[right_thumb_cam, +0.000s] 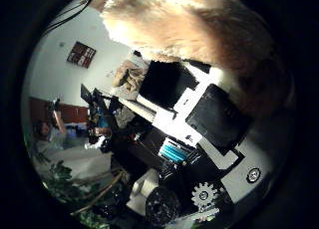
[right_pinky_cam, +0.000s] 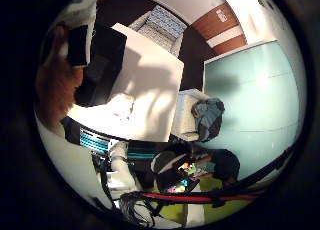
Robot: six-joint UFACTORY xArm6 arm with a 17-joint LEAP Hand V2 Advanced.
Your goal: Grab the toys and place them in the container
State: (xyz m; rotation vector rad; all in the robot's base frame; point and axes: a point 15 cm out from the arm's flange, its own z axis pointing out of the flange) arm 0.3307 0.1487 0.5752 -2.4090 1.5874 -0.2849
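The fingers (right_thumb_cam: 214, 114) curled around a tan plush toy (right_thumb_cam: 199, 25), which sat pressed close against the palm of the hand (right_thumb_cam: 219, 154) and filled much of the thumb-side view. Beyond it lay a white desk (right_pinky_cam: 150, 80). A black container was visible. The fur looked soft and compressible, so a loosening hold could probably let the toy slip free short of the container.

My hand (right_thumb_cam: 209, 124) shows its black and white segments close across the thumb-side view, with a geared part at the edge. My fingers (right_thumb_cam: 214, 114) curl around a furry plush toy (right_thumb_cam: 189, 25), which presses against them right by my palm.
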